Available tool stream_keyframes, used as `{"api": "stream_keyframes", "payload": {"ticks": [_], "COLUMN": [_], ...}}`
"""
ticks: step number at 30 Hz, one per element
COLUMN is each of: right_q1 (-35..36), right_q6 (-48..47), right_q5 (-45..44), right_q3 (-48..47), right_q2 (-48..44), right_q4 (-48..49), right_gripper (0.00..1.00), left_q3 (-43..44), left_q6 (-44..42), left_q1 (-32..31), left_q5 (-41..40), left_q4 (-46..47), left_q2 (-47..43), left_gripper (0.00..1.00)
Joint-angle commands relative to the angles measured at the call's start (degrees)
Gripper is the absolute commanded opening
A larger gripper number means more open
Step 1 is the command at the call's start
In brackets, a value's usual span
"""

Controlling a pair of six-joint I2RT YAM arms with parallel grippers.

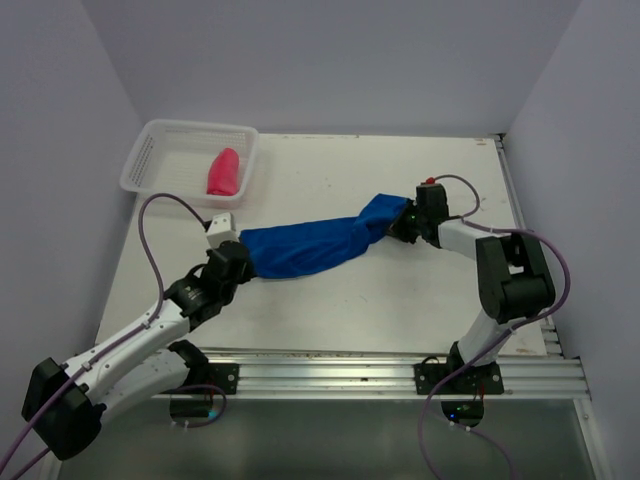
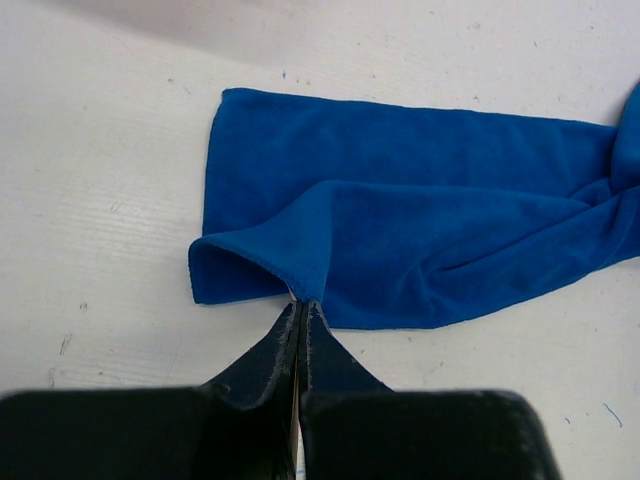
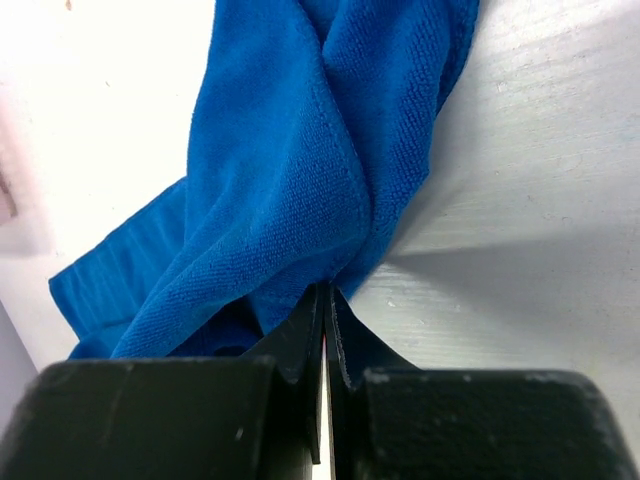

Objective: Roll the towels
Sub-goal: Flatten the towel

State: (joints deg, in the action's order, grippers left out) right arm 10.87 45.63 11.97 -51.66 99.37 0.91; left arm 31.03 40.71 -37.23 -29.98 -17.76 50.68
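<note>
Noted white slatted basket (image 1: 137,165) well beyond the left gripper (image 2: 301,305) fingers and off to their left, rolled pink towel (image 1: 223,172) lying inside. Found blue towel (image 1: 300,248) stretched across the white table (image 1: 330,310) between both sets of fingers, twisted just ahead of the right gripper (image 3: 327,292). Recorded left fingers pressed together on a lifted fold at the towel's near edge, and right fingers likewise clamped on the bunched opposite end. Logged both arms reaching low, wrists angled inward toward each other.
</note>
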Motion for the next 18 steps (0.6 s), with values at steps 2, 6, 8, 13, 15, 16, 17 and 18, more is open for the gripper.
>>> {"api": "stream_keyframes", "payload": {"ticks": [2,6,8,13,15,16,17,18], "right_q1": [-0.76,-1.2,-1.55,-3.49,-4.72,-5.24,-6.29,-6.74], "right_q6": [0.43,0.34,0.34,0.6,0.6,0.6,0.6,0.6], "right_q5": [0.78,0.78,0.78,1.48,1.66,1.74,2.09,2.27], "right_q3": [0.68,1.74,2.09,1.74,0.95,0.6,0.16,-0.54], "right_q2": [-4.71,-7.52,-8.58,-13.49,-14.99,-15.61,-16.92,-17.45], "right_q4": [0.94,0.5,-0.03,-2.99,-4.15,-5.55,-6.09,-6.53], "right_gripper": [0.0,0.0,0.0,0.0,0.0,0.0,0.0,0.0], "left_q3": [0.61,0.53,0.53,2.28,3.16,4.12,4.57,5.27], "left_q6": [-1.25,-0.98,-0.72,-1.33,-2.03,-2.65,-3.0,-3.35], "left_q1": [0.32,0.41,0.32,1.19,2.6,4.87,6.19,9.25], "left_q5": [-1.14,-0.96,-0.96,-0.44,2.28,5.42,7.28,9.3], "left_q4": [0.27,-0.26,-0.52,-0.7,0.7,1.49,2.11,3.51], "left_q2": [-1.63,-2.25,-2.33,-2.43,-1.9,-0.94,-0.23,0.56], "left_gripper": [0.0,0.0,0.0,0.0,0.0,0.0,0.0,0.0]}}
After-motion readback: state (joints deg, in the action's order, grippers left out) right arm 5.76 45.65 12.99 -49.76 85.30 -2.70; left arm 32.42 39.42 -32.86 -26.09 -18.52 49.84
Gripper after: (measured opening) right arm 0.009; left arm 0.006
